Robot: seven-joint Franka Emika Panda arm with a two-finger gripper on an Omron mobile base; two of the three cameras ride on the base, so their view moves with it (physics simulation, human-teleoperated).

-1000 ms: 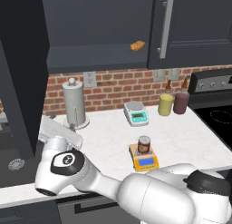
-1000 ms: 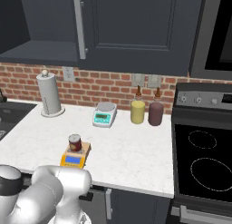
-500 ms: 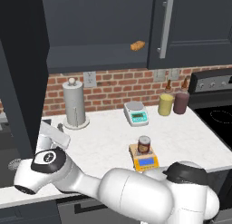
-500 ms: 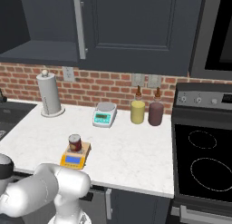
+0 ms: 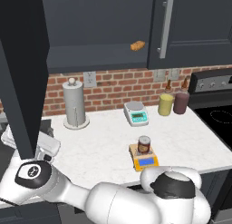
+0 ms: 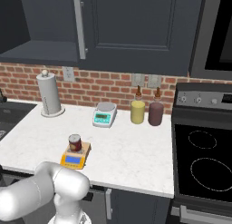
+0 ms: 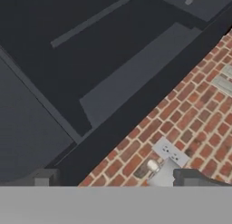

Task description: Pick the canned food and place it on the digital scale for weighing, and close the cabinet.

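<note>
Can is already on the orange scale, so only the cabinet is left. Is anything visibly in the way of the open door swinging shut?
Nothing visible blocks it. The open cabinet door stands out at the left; the open gripper faces it and the brick wall. A small orange-brown food piece lies on the shelf, apparently behind the door line. The canned food sits on the digital scale.

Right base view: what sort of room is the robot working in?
A home kitchen, rendered. A stove with ring burners sits beside a white marble-look counter, a brick backsplash runs behind it, and dark wall cabinets hang above.
</note>
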